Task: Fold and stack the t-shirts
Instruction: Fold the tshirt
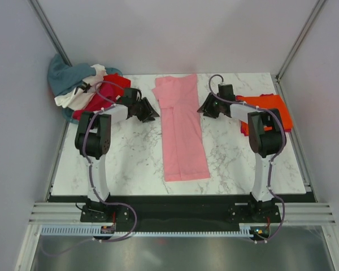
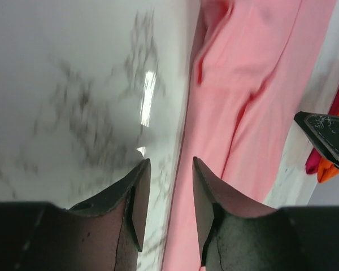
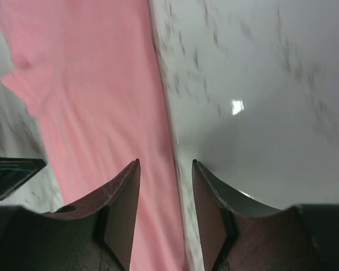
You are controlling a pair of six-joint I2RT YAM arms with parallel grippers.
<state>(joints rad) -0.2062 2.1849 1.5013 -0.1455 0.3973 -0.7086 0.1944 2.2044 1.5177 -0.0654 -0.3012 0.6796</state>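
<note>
One light pink t-shirt [image 1: 181,130] at centre frame: lies flat as a long strip on the marble surface [image 1: 124,164], sleeves toward the top. Left of its upper part, left hand [image 1: 148,113], fingers spread, pinching nothing. Right of it, right hand [image 1: 206,107], likewise spread and empty, close beside the cloth's edge. Upper left: heap of teal-grey, white, red and magenta t-shirts [image 1: 85,87]. Upper right: orange t-shirt [image 1: 271,107], partly hidden by the right arm.
</note>
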